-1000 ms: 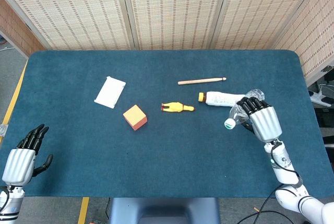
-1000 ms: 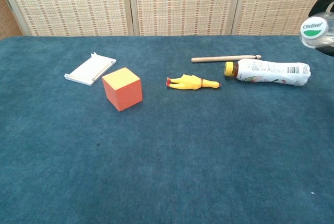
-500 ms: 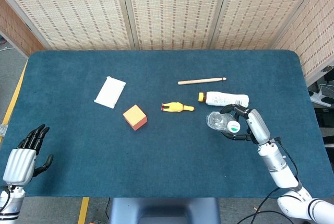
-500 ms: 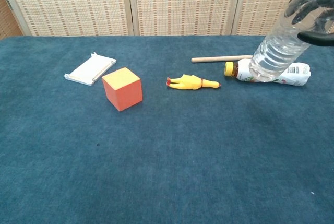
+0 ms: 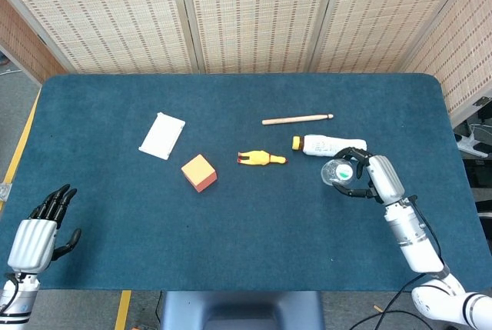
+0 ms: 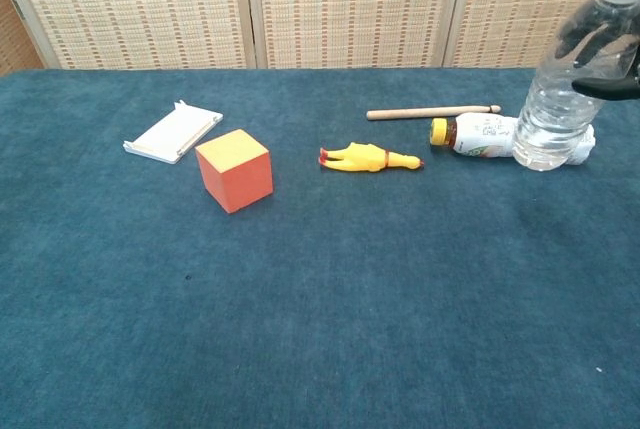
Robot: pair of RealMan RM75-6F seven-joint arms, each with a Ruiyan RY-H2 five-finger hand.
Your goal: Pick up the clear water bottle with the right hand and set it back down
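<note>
The clear water bottle (image 5: pixel 334 171) stands upright in the grip of my right hand (image 5: pixel 378 178), right of the table's middle. In the chest view the bottle (image 6: pixel 556 99) is vertical, white-and-green cap up, with dark fingers (image 6: pixel 603 45) wrapped around its upper part at the frame's right edge. Its base sits low, just in front of a lying white bottle; I cannot tell whether it touches the cloth. My left hand (image 5: pixel 35 238) hangs open off the near left corner, holding nothing.
A white labelled bottle with a yellow cap (image 5: pixel 327 145) lies just behind the clear one. A wooden stick (image 5: pixel 297 119) lies further back. A yellow rubber chicken (image 5: pixel 261 158), an orange cube (image 5: pixel 199 172) and a white pad (image 5: pixel 162 135) lie toward the left.
The right hand swung the clear bottle from cap-toward-the-camera through a tilt to upright, beside the white bottle. The left hand barely moved.
</note>
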